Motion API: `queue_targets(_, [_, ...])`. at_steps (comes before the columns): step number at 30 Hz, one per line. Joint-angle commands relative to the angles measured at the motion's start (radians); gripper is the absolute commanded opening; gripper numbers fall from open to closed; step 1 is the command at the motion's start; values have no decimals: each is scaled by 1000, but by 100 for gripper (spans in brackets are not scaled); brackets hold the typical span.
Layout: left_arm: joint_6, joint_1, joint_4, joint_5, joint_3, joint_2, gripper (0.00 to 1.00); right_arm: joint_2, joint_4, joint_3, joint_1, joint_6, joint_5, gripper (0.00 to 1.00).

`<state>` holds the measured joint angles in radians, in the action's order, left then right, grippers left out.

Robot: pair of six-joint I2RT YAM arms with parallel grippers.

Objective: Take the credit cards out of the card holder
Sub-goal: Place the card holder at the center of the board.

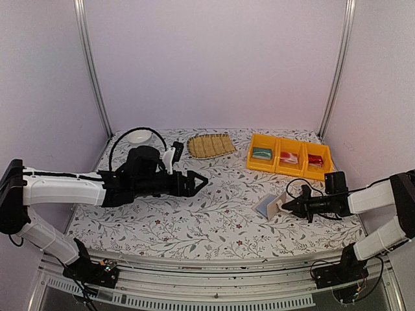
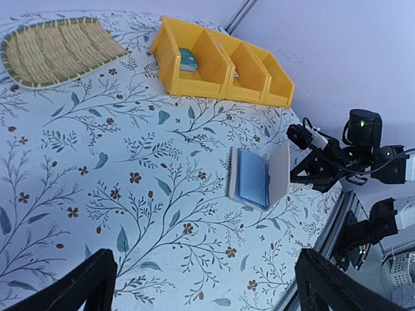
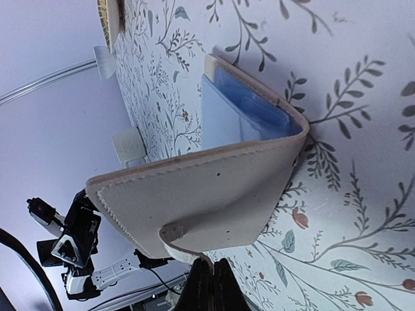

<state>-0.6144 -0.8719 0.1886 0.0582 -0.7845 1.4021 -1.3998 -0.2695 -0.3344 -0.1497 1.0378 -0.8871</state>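
The beige card holder (image 1: 271, 206) lies at the right of the table, half open. Its lower leaf rests flat and its upper flap (image 3: 214, 194) is raised. A light blue credit card (image 2: 251, 178) shows in the clear pockets inside (image 3: 240, 113); no red-pink one is visible. My right gripper (image 1: 283, 206) is shut on the thin closing tab at the flap's edge (image 3: 211, 265), holding the flap up. My left gripper (image 1: 202, 181) hovers over the table's middle, well left of the holder. Its fingers stand wide open with nothing between them (image 2: 207, 285).
A row of yellow bins (image 1: 288, 157) with small packets stands at the back right. A woven straw mat (image 1: 211, 146) lies at the back centre, a white bowl (image 1: 137, 136) at the back left. The table's front edge runs close by the holder.
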Motion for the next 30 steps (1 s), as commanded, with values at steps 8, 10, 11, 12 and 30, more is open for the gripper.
queue_targets(8, [33, 15, -12, 0, -16, 0, 98, 100, 409, -14, 101, -357, 206, 2])
queue_targets(10, [35, 16, -14, 1, -16, 0, 98, 95, 430, -17, 121, -386, 233, 2])
queue_targets(11, [35, 16, -14, 1, -16, -2, 98, 95, 440, -23, 127, -400, 249, 2])
queue_targets(12, [36, 17, -15, 1, -14, -3, 98, 95, 448, -31, 130, -415, 258, 3])
queue_targets(30, [67, 34, -62, -64, -14, -22, 98, 229, 591, -160, 293, -527, 497, 73])
